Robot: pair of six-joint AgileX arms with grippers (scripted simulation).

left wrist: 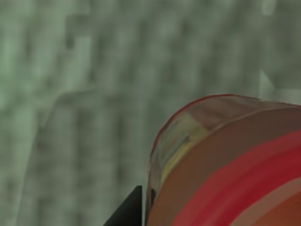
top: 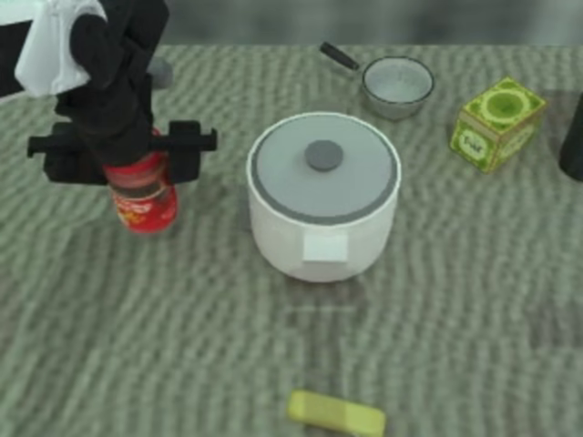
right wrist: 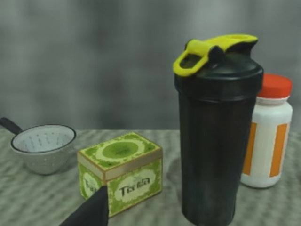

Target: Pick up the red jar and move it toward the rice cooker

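My left gripper (top: 137,173) is shut on the red jar (top: 144,202) at the left of the table. The black hand covers the jar's lid in the top view, and the red body with its dark label band hangs tilted below it. In the left wrist view the red jar (left wrist: 225,169) fills the lower right corner close up, with one black fingertip (left wrist: 129,214) against its side. The rice cooker (top: 323,196) stands mid-table, white with a grey lid and dark knob, a short gap to the right of the jar. My right gripper (right wrist: 131,221) is parked at the far right, out of the top view.
A small white colander (top: 397,86) sits behind the cooker and a green-yellow box (top: 497,123) to its right. A black shaker bottle (right wrist: 218,132) and a white bottle with an orange cap (right wrist: 268,136) stand near the right gripper. A yellow bar (top: 337,414) lies near the front edge.
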